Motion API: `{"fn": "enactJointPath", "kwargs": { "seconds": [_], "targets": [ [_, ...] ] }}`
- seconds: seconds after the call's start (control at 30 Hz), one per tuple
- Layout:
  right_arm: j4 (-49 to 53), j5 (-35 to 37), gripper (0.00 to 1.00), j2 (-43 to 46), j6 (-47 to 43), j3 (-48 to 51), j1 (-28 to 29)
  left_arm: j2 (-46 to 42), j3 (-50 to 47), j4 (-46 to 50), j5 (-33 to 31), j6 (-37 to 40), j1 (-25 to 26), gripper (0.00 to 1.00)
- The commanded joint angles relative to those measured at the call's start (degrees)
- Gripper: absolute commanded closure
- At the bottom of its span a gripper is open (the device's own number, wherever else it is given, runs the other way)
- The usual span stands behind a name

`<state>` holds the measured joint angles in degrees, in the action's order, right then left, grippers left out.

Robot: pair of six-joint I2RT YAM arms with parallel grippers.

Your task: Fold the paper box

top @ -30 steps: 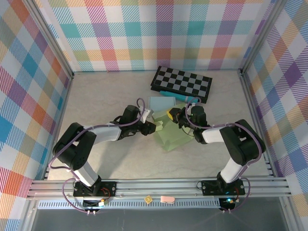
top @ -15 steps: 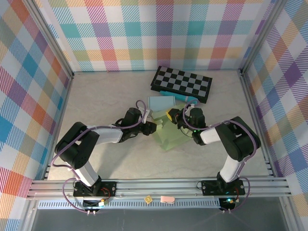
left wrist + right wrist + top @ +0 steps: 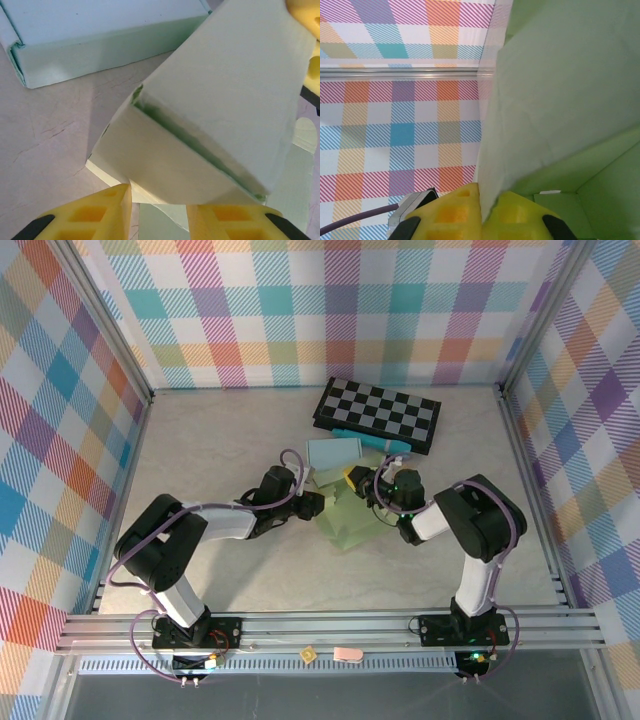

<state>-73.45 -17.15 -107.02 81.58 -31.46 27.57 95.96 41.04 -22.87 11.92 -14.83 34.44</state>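
Observation:
The pale green paper box (image 3: 350, 523) lies half folded at the table's middle. My left gripper (image 3: 312, 502) is at its left side. In the left wrist view its yellow fingers (image 3: 100, 215) stand apart at the foot of a raised box wall (image 3: 230, 90), with a loose green flap showing in the gap; the left gripper (image 3: 158, 201) is open. My right gripper (image 3: 357, 480) is at the box's far edge. In the right wrist view the right gripper (image 3: 482, 212) is shut on a pale green flap (image 3: 560, 90) that stands up from the box.
A folded light blue box (image 3: 331, 452) lies just behind the green one, close to the left fingers (image 3: 100, 30). Farther back are a teal pen (image 3: 372, 440) and a chessboard (image 3: 378, 415). Plaid walls close in three sides.
The box has shifted slightly left and both grippers have stayed about where they were. The left jaws opened a touch; the right jaws stayed shut on the flap.

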Motion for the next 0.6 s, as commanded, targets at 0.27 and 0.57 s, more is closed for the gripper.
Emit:
{"fn": "enactJointPath", "kwargs": {
  "seconds": [0.27, 0.57],
  "targets": [
    [-1.8, -3.0, 1.0, -3.6, -0.6, 1.5, 1.6, 0.9, 0.9, -0.9, -12.6, -1.4, 3.0, 0.66],
    [-0.4, -2.7, 1.0, -3.1, 0.6, 0.1, 1.8, 1.9, 1.6, -2.9, -20.0, -2.4, 5.4, 0.69]
  ]
}}
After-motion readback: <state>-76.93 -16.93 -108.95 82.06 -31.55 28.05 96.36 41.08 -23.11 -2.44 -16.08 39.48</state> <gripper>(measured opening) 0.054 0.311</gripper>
